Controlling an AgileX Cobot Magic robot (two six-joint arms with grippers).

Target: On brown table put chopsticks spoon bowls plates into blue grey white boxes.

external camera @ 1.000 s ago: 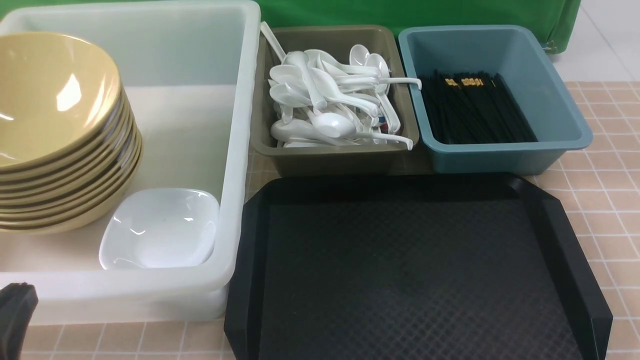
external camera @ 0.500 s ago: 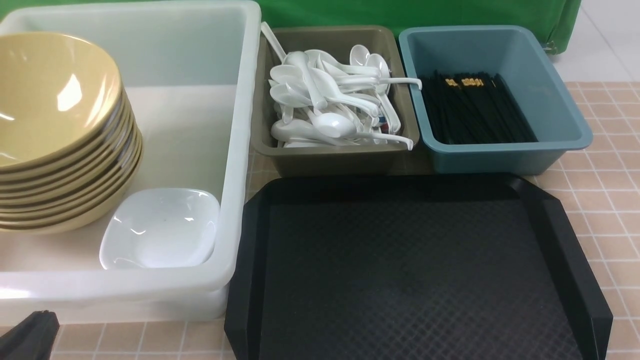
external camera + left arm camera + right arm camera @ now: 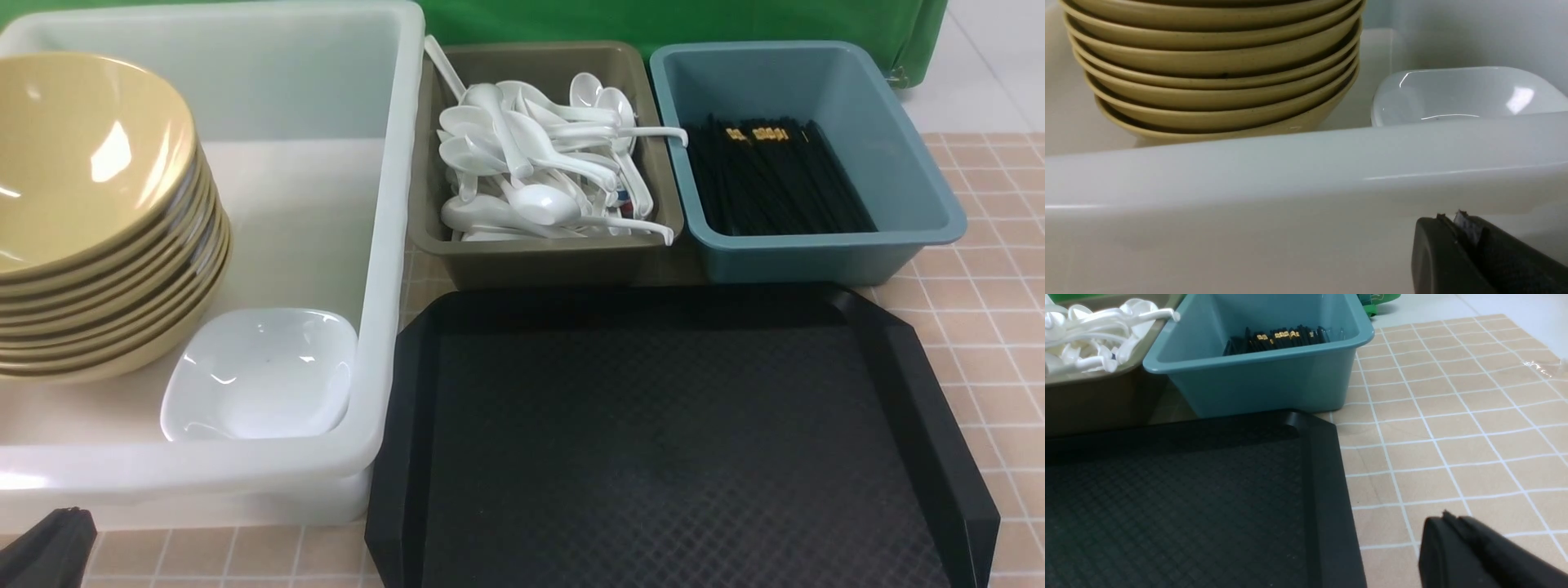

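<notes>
Bowls (image 3: 90, 204), mustard-tan and stacked, are sitting in the left part of the white tub (image 3: 384, 245), with a small white plate (image 3: 261, 371) lying just beside them toward the near wall. Spoons (image 3: 531, 163) are piling up in the grey-brown box (image 3: 547, 261), and black chopsticks (image 3: 771, 184) are lying in the teal-blue box (image 3: 816, 257) next to it. Nearer the robot, the black tray (image 3: 669, 441) is resting on the brown table (image 3: 980, 310). The left gripper (image 3: 1457, 222) is hanging outside the tub's near wall, fingers pressed together on nothing. The right gripper (image 3: 1447, 520) is hovering over bare tiles beside the tray, fingers likewise together, holding nothing.
</notes>
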